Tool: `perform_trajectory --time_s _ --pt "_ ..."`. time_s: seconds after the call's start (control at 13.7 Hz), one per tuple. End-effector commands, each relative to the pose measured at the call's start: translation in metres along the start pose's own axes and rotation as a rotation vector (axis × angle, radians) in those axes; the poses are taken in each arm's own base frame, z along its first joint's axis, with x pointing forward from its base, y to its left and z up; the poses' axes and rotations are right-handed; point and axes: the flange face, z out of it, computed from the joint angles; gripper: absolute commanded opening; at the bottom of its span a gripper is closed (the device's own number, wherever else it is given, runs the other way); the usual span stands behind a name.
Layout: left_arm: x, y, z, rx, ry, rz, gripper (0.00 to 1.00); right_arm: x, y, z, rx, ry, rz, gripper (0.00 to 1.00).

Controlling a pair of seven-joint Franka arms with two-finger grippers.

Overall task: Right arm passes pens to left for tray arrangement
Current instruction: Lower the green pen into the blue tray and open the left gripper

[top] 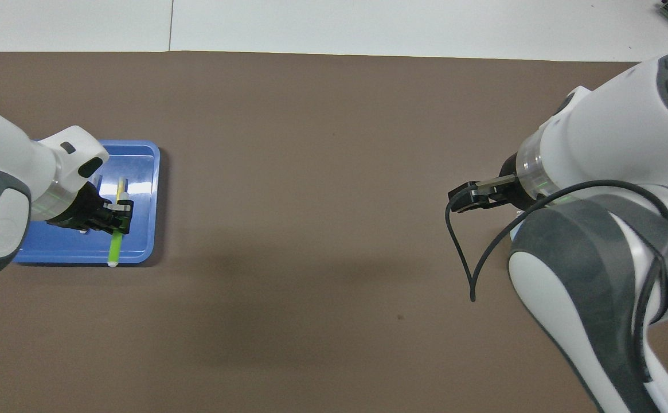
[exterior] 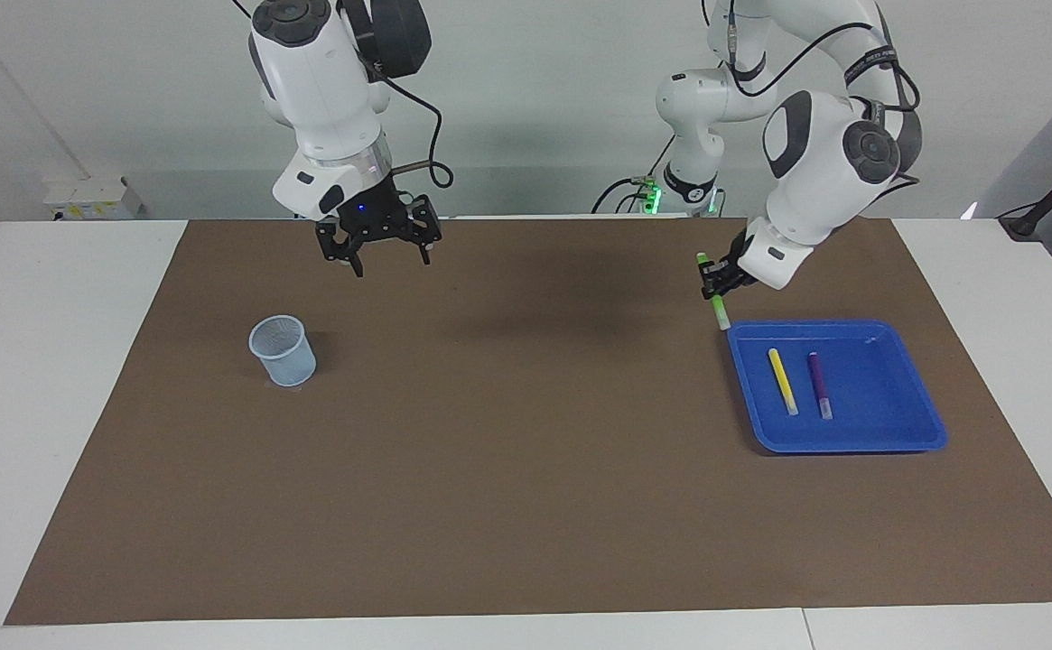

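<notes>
Table (exterior: 65, 379) comes first, white, with a brown mat (exterior: 526, 469) over most of it. Two white arms stand over that mat. The right arm (exterior: 327, 99) hangs its right pincer (exterior: 379, 259) in the air over the mat, above and apart from the mesh cup, fingers spread wide and holding nothing. The left arm (exterior: 814, 171) reaches out high above the tray, its left pincer (exterior: 717, 282) clamped on the green pen (exterior: 713, 291).

The blue tray (exterior: 887, 433) lies toward the left arm's end of the table. In it rest the yellow pen (exterior: 781, 380) and the purple pen (exterior: 819, 384), side by side but apart, each with its long axis running toward and away from the robots, pale tip at the end farther from the robots.

The pale blue mesh cup (exterior: 283, 350) stands upright toward the right arm's end (well apart from the tray).

The green pen hangs roughly level, pale tip pointing away from the robots, held near its middle.
</notes>
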Motion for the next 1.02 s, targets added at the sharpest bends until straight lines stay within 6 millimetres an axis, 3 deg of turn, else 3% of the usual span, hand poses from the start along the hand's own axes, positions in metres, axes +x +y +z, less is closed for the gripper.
perform_trajectory --time_s 0.0,0.15,0.29,0.51,0.95 --pt "0.005 -0.048 -0.006 0.072 0.021 0.077 0.0 0.003 0.06 -0.019 -0.006 -0.035 -0.031 1.0" --pt "0.011 -0.077 -0.004 0.1 0.053 0.097 0.0 0.004 0.075 -0.015 0.002 -0.051 -0.055 1.0" --pt "0.018 -0.111 0.005 0.123 0.082 0.099 0.0 -0.012 0.076 0.004 -0.001 -0.096 -0.03 1.0" --pt "0.025 -0.139 0.012 0.133 0.114 0.091 0.0 -0.022 0.089 0.009 -0.001 -0.09 -0.006 1.0" --pt "0.059 -0.182 0.068 0.114 0.151 0.057 0.0 -0.029 0.092 0.021 -0.033 -0.067 -0.004 1.0"
